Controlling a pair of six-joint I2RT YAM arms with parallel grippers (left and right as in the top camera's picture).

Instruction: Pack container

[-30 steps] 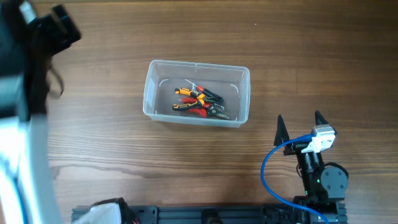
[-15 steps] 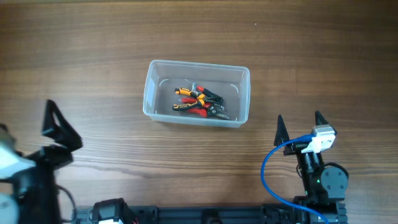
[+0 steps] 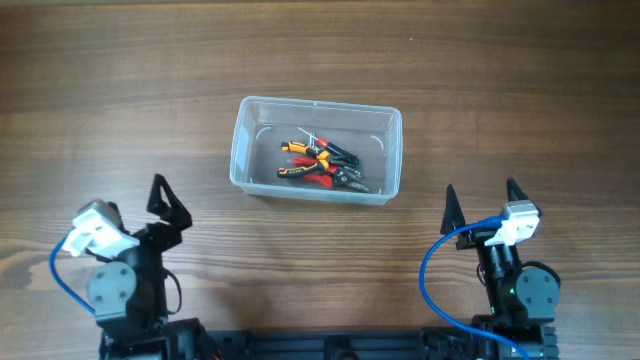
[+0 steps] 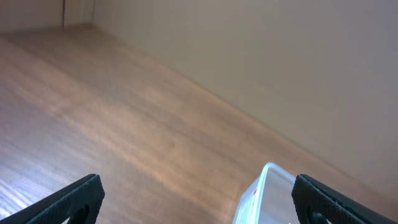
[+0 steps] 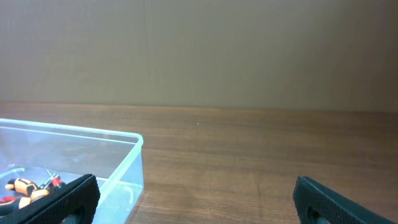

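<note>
The container [image 3: 238,150], a clear, translucent rectangular bin with rounded corners and a rimmed edge, is being carried upright and open-topped by the counter [image 3: 300,262]. It is being borne near the counter's middle, a little toward the far side, with its long sides running left to right. A small heap of hand tools [image 3: 320,165] with red, orange and black handles is being held on its floor, about the middle. In the right wrist view one rim corner is being shown; in the left wrist view, only a corner edge.
</note>
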